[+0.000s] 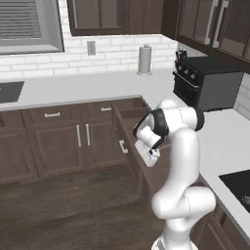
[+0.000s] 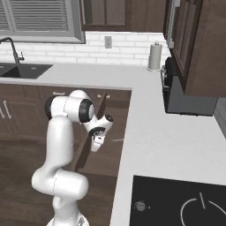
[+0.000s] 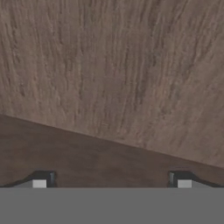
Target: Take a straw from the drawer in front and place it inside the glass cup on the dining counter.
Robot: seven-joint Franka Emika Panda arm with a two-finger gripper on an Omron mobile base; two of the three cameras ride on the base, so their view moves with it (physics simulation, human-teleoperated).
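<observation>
The drawer (image 2: 106,145) is pulled open beneath the countertop (image 2: 154,132), and the gripper (image 2: 96,142) is hung over it, fingers spread wide and empty. A faint pale line, possibly the straw (image 2: 116,140), is seen inside; it should be centred between the fingers before closing.

arm bent forward, end effector (image 1: 152,157) pointing down, jaws wide apart.

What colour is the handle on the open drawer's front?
Silver, a small bar handle on the dark brown drawer; it shows best in the left base view.
</observation>
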